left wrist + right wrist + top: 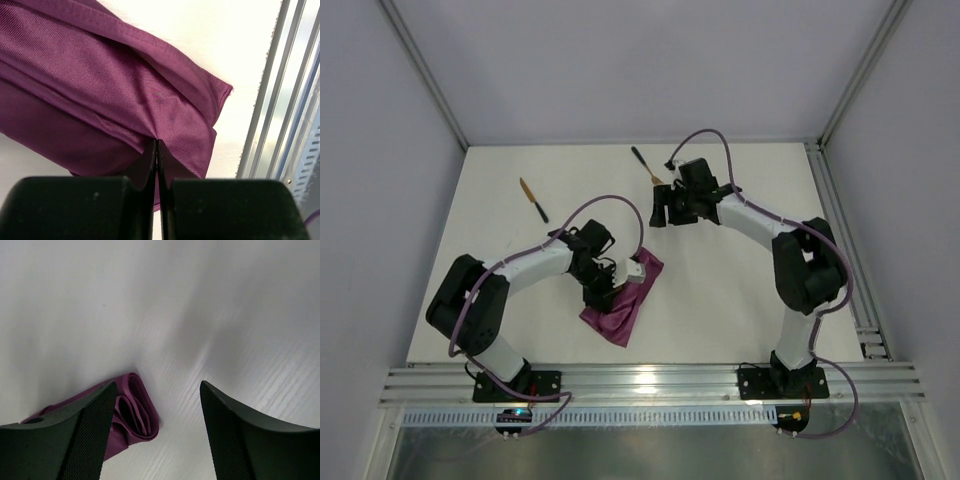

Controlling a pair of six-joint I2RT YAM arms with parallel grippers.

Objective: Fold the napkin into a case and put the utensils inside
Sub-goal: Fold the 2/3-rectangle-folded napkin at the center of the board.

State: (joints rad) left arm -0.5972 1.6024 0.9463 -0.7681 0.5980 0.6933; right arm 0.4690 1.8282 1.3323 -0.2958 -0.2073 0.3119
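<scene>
- Left side of white desk (720, 300): small gold-bladed, black-handled knife (533, 199), lying free.
- Left fingers (149, 165) together, clamped on a fold of the soft magenta-purple cloth napkin (625, 300), which lies near the desk's centre front.
- Napkin's long axis is diagonal, near-left to far-right, with the layered open end facing far-right.
- Small gold-headed, black-handled fork (647, 167) lies beyond.
- Right fingers (95, 430) apart, empty.
- Folding looks nearly done. Next, the right arm must go to the napkin's far-right end.

The left gripper (156, 150) is pinching the napkin (125, 90) with jaws closed; the right gripper (658, 207) is hovering wide apart, facing nine o'clock.
</scene>
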